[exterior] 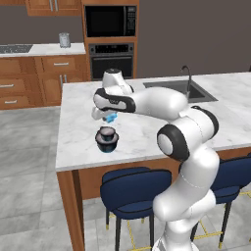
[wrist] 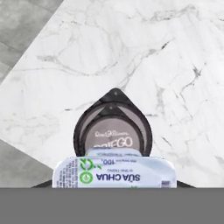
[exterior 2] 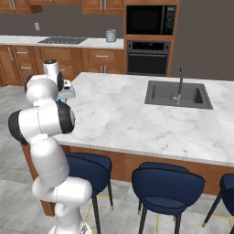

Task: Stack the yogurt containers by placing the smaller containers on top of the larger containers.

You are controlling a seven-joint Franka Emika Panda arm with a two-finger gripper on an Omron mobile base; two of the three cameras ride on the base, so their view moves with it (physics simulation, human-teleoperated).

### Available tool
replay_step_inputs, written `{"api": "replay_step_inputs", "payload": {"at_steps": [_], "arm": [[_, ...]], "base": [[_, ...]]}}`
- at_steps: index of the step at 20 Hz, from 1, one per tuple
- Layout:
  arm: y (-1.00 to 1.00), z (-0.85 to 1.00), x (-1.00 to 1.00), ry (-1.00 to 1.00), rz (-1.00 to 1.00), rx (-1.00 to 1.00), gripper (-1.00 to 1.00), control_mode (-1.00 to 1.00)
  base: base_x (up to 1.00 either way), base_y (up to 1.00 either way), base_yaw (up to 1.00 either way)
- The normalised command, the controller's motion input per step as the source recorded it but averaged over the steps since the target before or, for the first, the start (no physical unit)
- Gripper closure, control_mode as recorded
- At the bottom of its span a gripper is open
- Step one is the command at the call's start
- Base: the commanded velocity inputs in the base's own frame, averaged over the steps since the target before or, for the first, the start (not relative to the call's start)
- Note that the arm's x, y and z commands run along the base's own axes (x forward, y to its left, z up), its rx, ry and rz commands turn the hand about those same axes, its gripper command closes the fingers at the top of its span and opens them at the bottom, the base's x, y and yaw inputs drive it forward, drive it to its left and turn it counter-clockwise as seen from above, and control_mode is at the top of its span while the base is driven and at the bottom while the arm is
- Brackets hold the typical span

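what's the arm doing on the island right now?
Stacking yogurt tubs. The small dark tub already sits on the wide dark tub near the left end of the marble island. The gripper holds the light-blue cup in its jaws just above that stack; in the hand view the cup hangs over the dark tubs, not yet set down.

And there's the arm (exterior: 191,162), glossy white all over, built from fat rounded segments like stacked capsules. Dark, near-black rings band the joints, with a big dark disc capping the elbow (exterior: 172,142). From the right base view, another dark collar (exterior 2: 18,125) wraps the white shell. Smooth casing throughout; no cables visible.
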Motion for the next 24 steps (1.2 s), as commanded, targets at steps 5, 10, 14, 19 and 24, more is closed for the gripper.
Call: {"api": "replay_step_inputs", "payload": {"at_steps": [5,10,14,19,24], "arm": [[0.05,-0.16,0.08,0.0,0.0,0.0,1.0,-1.0],[0.05,-0.16,0.05,0.0,0.0,0.0,1.0,-1.0],[0.03,-0.13,0.02,0.0,0.0,-0.01,1.0,-1.0],[0.0,-0.08,0.0,0.0,0.0,0.0,1.0,-1.0],[0.0,-0.06,0.0,0.0,0.0,0.0,1.0,-1.0]], "base": [[0.0,0.0,0.0],[0.0,0.0,0.0],[0.0,0.0,0.0],[0.0,0.0,0.0],[0.0,0.0,0.0]]}}
